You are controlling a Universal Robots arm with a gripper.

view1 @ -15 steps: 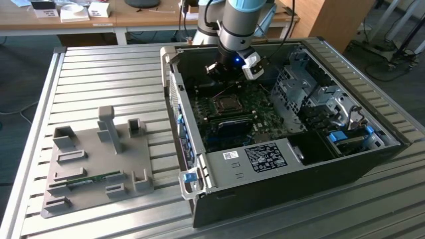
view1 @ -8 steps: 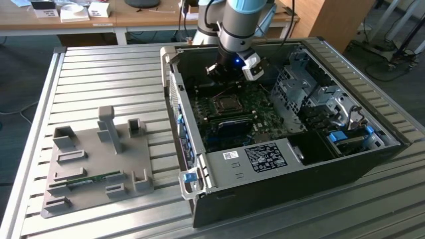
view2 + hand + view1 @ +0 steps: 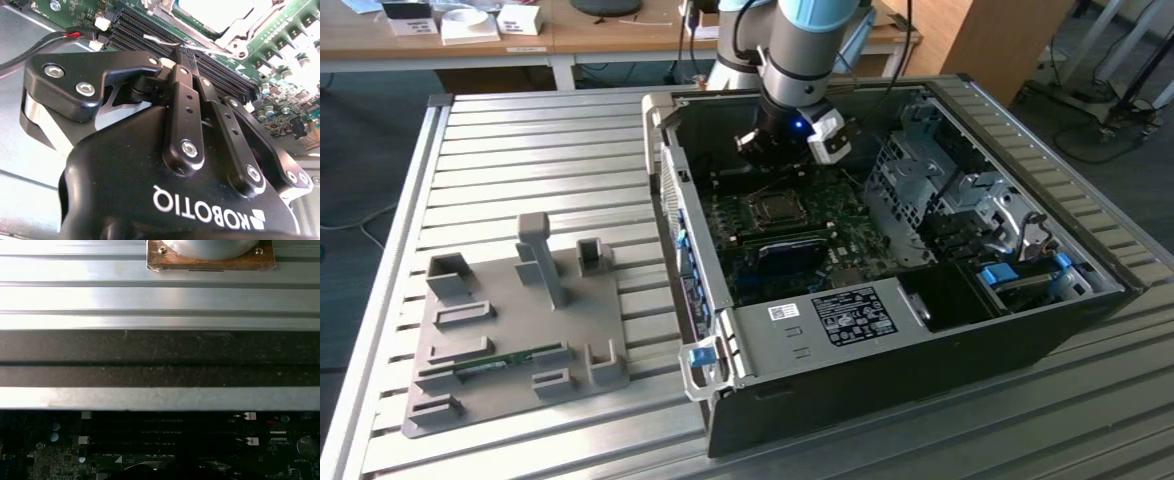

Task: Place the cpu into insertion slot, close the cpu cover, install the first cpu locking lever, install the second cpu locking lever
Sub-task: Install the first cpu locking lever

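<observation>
Fingers (image 3: 186, 97) closed together under my wrist, upper centre of the exterior view, tips just over black memory slots (image 3: 140, 27), near insertion slot (image 3: 774, 208), cpu (image 3: 215, 11) lying inside it

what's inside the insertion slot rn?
The cpu lies in the insertion slot, silvery top up. Whatever is beneath it in the slot is covered by it and cannot be seen.

The arm (image 3: 790, 50) is coloured grey and blue. The black gripper (image 3: 183, 52) is dotted with silver screws and marked with white letters.
</observation>
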